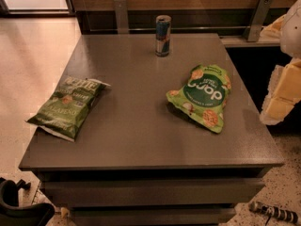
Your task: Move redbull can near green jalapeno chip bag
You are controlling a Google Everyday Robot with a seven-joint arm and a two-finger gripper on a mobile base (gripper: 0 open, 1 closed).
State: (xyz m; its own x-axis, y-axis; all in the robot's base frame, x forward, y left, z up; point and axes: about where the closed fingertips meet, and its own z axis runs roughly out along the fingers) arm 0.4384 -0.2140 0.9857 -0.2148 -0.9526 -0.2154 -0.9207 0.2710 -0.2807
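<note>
The redbull can (163,35) stands upright at the back middle of the grey table (141,140). The green jalapeno chip bag (68,105) lies flat near the table's left edge, well apart from the can. My gripper (282,94) shows as pale white and yellowish parts at the frame's right edge, beyond the table's right side. It is far from both the can and the jalapeno bag, and nothing shows in it.
A brighter green bag (203,96) with a dark round logo lies on the table's right half. A wooden wall panel with metal brackets (121,14) runs behind the table. A black object (19,206) sits on the floor at the lower left.
</note>
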